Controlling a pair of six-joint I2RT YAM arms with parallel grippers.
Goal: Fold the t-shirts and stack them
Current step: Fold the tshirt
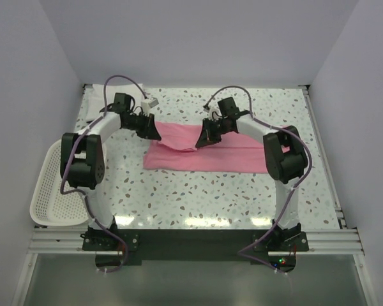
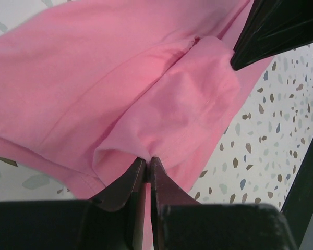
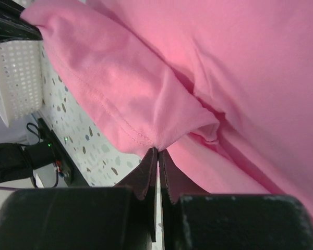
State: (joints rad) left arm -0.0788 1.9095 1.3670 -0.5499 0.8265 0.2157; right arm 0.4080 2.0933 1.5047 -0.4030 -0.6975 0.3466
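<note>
While the pink t-shirt (image 1: 210,156) lies as a long band across the middle of the speckled worktop (image 1: 179,197), both arms reach in over its far-left part, where a sleeve or loose flap is gathered; the left hand (image 2: 146,162) has its fingers pressed together on a soft fold of the pink cloth, and the right hand (image 3: 157,152) is clamped the same way on a stitched hem close by; neither hand carries anything else. Between the two pinches the cloth rises off the surface and sags in a shallow dip, while the rest of the shirt rests flat on the worktop; that flat part appears to serve as the anchor for the fold. Holding one edge at two points looks meant to let the flap be drawn out as a line and laid over without bunching; the fold itself is judged to be under way rather than done, since the band is wide and its left end uneven. What seems to be the white t-shirt (image 1: 94,105) sits at the far-left corner, partly hidden behind the left arm and well apart from the pink one; stacking is not yet done. A white mesh basket (image 1: 41,204) hangs at the left edge of the worktop, touching neither shirt.
</note>
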